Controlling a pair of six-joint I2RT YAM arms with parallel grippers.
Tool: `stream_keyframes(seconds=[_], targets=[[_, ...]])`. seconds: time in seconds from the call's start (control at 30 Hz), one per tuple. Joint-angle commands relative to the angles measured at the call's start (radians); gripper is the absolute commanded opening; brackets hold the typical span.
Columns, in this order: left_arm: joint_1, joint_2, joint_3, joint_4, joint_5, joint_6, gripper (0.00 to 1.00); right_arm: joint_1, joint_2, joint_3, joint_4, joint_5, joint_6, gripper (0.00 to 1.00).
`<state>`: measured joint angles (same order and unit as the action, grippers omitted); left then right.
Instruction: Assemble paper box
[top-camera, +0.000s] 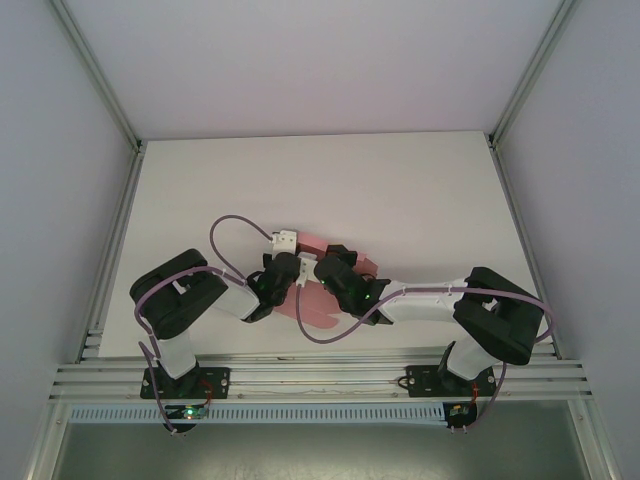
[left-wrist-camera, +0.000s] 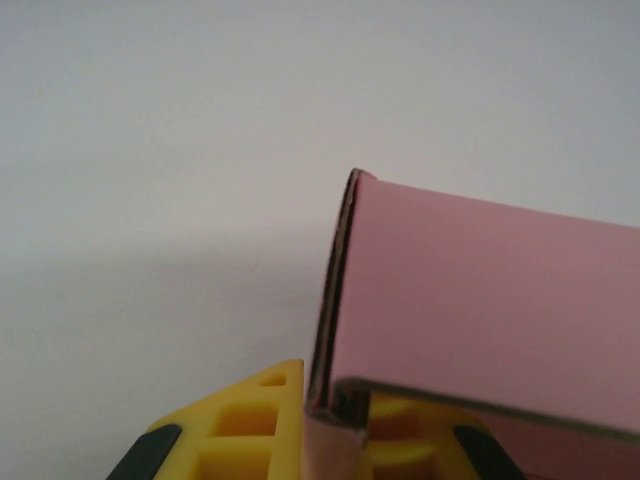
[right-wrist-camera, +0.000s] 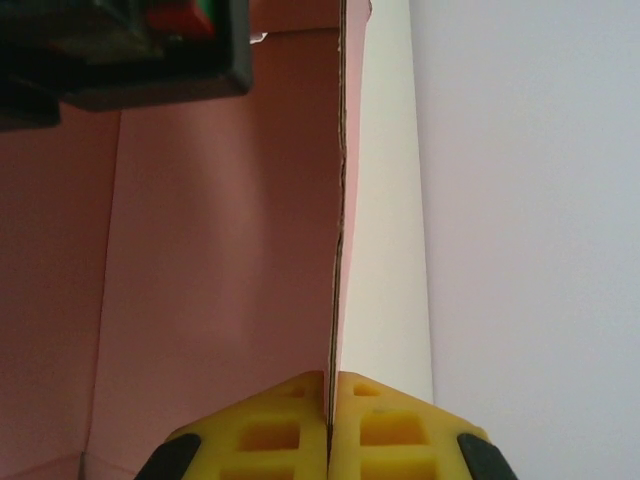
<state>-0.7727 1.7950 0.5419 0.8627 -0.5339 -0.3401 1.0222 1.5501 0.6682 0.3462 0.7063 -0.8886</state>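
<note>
I count one pink paper box (top-camera: 312, 246), part-folded, near the middle of the white table (top-camera: 420, 200); right gripper (right-wrist-camera: 328, 395) pinched tight on one upright card wall; left gripper (left-wrist-camera: 335, 410) clamped narrowly round a folded edge.

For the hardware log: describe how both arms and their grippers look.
The left arm and right arm have bulky black joint housings linked by white segments, each on a black base. A purple left cable loops beside one, and a purple right cable beside the other. The left fingers and right fingers are yellow with rectangular cut-outs and black outer edges.
</note>
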Motion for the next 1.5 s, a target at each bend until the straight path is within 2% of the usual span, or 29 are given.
stream_keyframes(seconds=[0.0, 0.07, 0.2, 0.27, 0.4, 0.47, 0.5, 0.57, 0.7, 0.8, 0.93, 1.03, 1.2, 1.3, 1.47], targets=[[0.079, 0.021, -0.013, -0.203, -0.302, -0.086, 0.00, 0.017, 0.013, -0.025, -0.146, -0.023, 0.009, 0.00], [0.077, 0.024, -0.020, -0.172, -0.288, -0.062, 0.00, 0.016, 0.017, -0.020, -0.145, -0.025, 0.013, 0.00], [0.076, 0.018, -0.084, 0.008, -0.126, 0.029, 0.00, 0.003, -0.001, -0.020, -0.135, -0.047, 0.036, 0.00], [0.075, -0.001, -0.110, 0.052, -0.058, 0.019, 0.00, -0.012, -0.017, -0.016, -0.125, -0.059, 0.056, 0.07], [0.071, -0.059, -0.115, 0.048, 0.066, 0.025, 0.00, -0.028, -0.081, 0.010, -0.113, -0.082, 0.091, 0.41], [0.063, -0.079, -0.137, 0.117, 0.093, 0.049, 0.00, -0.028, -0.130, 0.019, -0.103, -0.099, 0.112, 0.76], [0.062, -0.092, -0.145, 0.150, 0.094, 0.046, 0.00, -0.027, -0.157, 0.020, -0.100, -0.105, 0.123, 0.98], [0.062, -0.122, -0.149, 0.146, 0.090, 0.036, 0.00, -0.028, -0.225, 0.019, -0.104, -0.137, 0.157, 0.98], [0.062, -0.227, -0.112, -0.032, 0.092, -0.015, 0.00, -0.034, -0.401, -0.013, -0.098, -0.211, 0.261, 0.98], [0.062, -0.303, -0.095, -0.148, 0.066, -0.054, 0.00, -0.061, -0.539, -0.044, -0.087, -0.303, 0.368, 0.98], [0.061, -0.383, -0.097, -0.234, 0.090, -0.073, 0.00, -0.123, -0.659, -0.038, -0.099, -0.330, 0.552, 0.98], [0.062, -0.422, -0.108, -0.243, 0.133, -0.077, 0.00, -0.214, -0.655, 0.020, -0.182, -0.341, 0.682, 0.98], [0.061, -0.467, -0.119, -0.263, 0.148, -0.079, 0.00, -0.367, -0.518, 0.179, -0.409, -0.362, 0.853, 0.98], [0.061, -0.486, -0.118, -0.293, 0.131, -0.086, 0.00, -0.389, -0.465, 0.187, -0.438, -0.391, 0.850, 0.98], [0.061, -0.493, -0.107, -0.323, 0.121, -0.089, 0.00, -0.387, -0.445, 0.155, -0.407, -0.521, 0.829, 0.98]])
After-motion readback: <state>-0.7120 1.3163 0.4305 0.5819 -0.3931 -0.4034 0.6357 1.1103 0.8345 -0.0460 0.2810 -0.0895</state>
